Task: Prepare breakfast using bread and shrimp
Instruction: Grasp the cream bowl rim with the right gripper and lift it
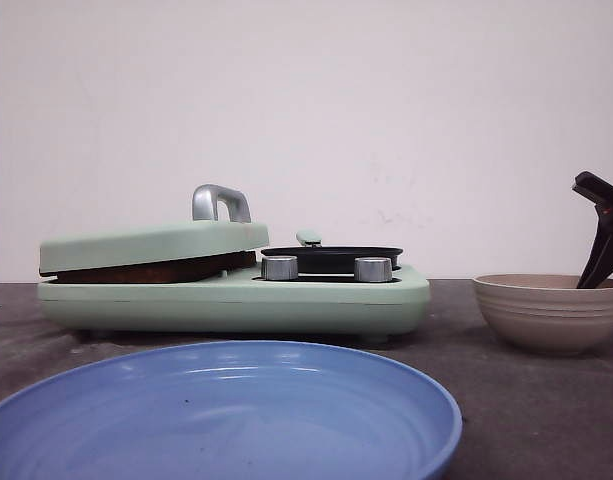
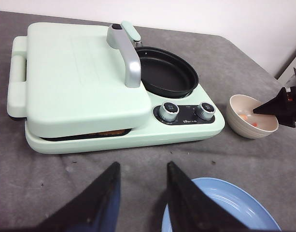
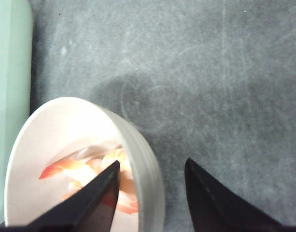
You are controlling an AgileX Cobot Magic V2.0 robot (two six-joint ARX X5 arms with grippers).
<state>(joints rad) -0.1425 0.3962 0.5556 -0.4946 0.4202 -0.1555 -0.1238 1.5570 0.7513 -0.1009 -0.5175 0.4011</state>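
My left gripper (image 2: 140, 193) hangs open over bare grey table (image 2: 65, 169), just short of the blue plate (image 1: 221, 415). The mint-green breakfast maker (image 1: 236, 300) has its lid (image 2: 80, 77) down on the bread (image 1: 151, 270), with a brown crust edge showing in the gap. The black pan (image 2: 167, 72) sits on its right half, two knobs (image 2: 169, 111) in front; small print by the knobs is unreadable. Further right, the beige bowl (image 1: 548, 312) holds the shrimp (image 3: 77, 171). My right gripper (image 3: 150, 191) is open, straddling the bowl rim, with one finger inside over the shrimp and one outside.
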